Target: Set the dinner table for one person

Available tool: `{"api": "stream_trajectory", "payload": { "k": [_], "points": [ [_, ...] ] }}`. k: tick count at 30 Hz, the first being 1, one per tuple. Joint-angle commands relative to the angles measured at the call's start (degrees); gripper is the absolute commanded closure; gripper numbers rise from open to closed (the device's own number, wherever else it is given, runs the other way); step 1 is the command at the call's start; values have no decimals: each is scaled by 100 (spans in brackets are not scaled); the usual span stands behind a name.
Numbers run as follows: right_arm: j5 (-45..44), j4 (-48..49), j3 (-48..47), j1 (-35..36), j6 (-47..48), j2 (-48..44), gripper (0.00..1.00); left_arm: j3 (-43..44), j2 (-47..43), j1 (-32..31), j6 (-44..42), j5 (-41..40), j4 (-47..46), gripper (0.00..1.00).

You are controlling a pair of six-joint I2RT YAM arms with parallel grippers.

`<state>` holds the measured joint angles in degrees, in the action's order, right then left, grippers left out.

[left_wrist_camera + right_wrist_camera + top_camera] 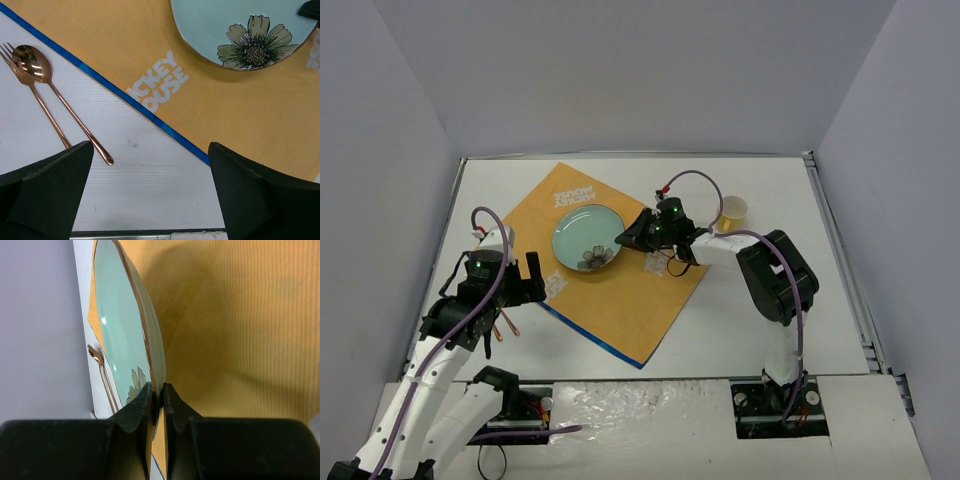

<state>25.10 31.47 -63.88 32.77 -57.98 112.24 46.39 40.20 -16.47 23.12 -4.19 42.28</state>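
The dinner table (760, 310) is a white tabletop with an orange blue-edged cloth (620, 295) lying askew on it. Above the cloth hangs a pale green plate (588, 237) with a flower print. My right gripper (629, 238) is shut on the plate's right rim; in the right wrist view its fingers (146, 402) pinch the edge of the plate (125, 325). My left gripper (150, 200) hovers open over bare table beside the cloth's blue edge, holding nothing. A copper spoon (31, 57) and fork (7, 50) lie side by side to its left.
A small yellow cup (733, 210) stands on the table behind the right arm. Lavender-grey walls enclose the table on three sides. The spoon and fork (505, 325) lie near the left arm's wrist at the table's front left.
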Motion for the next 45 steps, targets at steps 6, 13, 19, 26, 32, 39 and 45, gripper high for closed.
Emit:
{"api": "stream_trajectory", "payload": {
  "k": [6, 13, 19, 26, 32, 39, 45],
  "points": [
    [307, 1550, -154, 18, -220, -60, 100, 58, 72, 38, -67, -146, -462, 3],
    [255, 1658, 113, 19, -179, 199, 100, 54, 102, 30, -65, -123, -466, 3],
    [109, 1667, 384, 14, -168, 336, 100, 45, 128, 30, -58, -117, -457, 3],
    [-200, 859, 307, 9, 431, 370, 70, 54, 129, 30, -53, -135, -440, 3],
    [-1040, -758, 28, 27, 1369, -318, 31, 57, 129, 30, -42, -137, -434, 3],
    [-3052, -2914, -362, 36, 2640, -1685, 19, 54, 129, 30, -9, -222, -413, 3],
    [-4729, -4042, -165, -141, 3050, -2482, 18, 73, 181, 39, 14, -300, -372, 3]
  ]
}}
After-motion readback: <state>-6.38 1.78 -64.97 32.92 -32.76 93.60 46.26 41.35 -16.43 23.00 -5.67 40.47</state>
